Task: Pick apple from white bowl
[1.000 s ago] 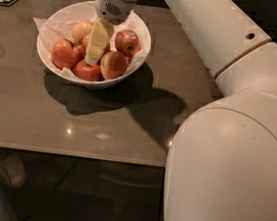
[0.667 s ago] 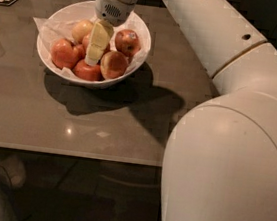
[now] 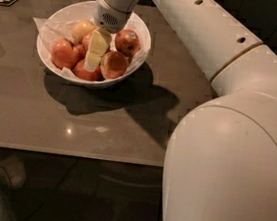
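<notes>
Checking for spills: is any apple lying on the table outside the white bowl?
No: all apples sit inside the white bowl, with the end effector down among them.

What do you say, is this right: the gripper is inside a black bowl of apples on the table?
No: the bowl is white, not black. The camera view shows the gripper inside it among the apples, on the table.

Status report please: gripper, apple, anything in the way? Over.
Gripper low inside white bowl. Apple sits beside it, not lifted. Other apples crowd close around.
</notes>
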`<action>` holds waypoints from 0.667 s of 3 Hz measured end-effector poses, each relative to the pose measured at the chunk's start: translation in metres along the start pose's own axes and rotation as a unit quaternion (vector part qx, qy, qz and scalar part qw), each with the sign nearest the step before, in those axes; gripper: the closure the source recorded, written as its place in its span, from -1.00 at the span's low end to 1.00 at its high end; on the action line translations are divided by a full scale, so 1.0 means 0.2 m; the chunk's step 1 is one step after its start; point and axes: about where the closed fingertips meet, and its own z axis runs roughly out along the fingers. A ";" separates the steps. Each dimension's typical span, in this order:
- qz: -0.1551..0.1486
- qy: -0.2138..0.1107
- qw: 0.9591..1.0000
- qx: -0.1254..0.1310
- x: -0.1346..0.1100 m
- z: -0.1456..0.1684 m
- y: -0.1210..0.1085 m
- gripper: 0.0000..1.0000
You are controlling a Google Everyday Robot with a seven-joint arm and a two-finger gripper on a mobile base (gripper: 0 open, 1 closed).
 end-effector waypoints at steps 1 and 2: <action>0.000 0.001 1.000 -0.003 0.00 0.02 0.01 -1.00; 0.000 0.001 1.000 -0.003 0.00 0.02 0.01 -0.61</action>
